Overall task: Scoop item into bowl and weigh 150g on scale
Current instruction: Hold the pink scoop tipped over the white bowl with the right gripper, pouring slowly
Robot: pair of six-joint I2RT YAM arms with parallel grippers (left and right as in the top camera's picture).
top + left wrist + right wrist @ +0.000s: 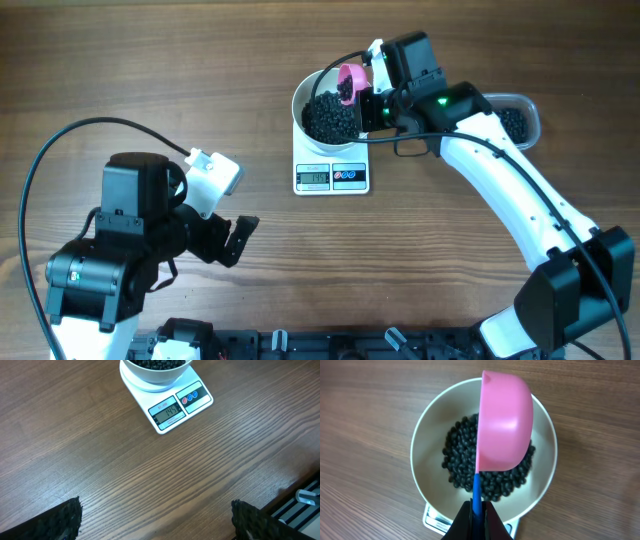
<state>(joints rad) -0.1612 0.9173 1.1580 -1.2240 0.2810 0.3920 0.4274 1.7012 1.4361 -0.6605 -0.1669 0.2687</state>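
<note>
The right tool (476, 510), its jaws clamped tight on the thin blue handle (477, 491) of a pink scoop (505, 425), holds the scoop directly above the kitchen scale (332, 177). The scoop is rolled onto its side over the white bowl (427, 455), a pose that would let its load fall out rather than carry it. The bowl sits on the scale's platform so that each addition registers at once, and a dark heap of black pellets (460, 455) covers its floor.

The display (167, 410) on the scale's front edge shows digits, and they are clear enough in the left wrist view to read. How close the weight is to target cannot be settled here.

To the right of the scale, partly hidden behind the right arm, a clear tub (520, 115) holds more pellets, placed where the scooping arm can reach it.

The left tool (156, 517) hangs to the left of the scale, over bare bench (100, 460). Its jaws are spread wide and hold nothing, and its camera looks toward the display. It appears to be kept clear of the pouring.
</note>
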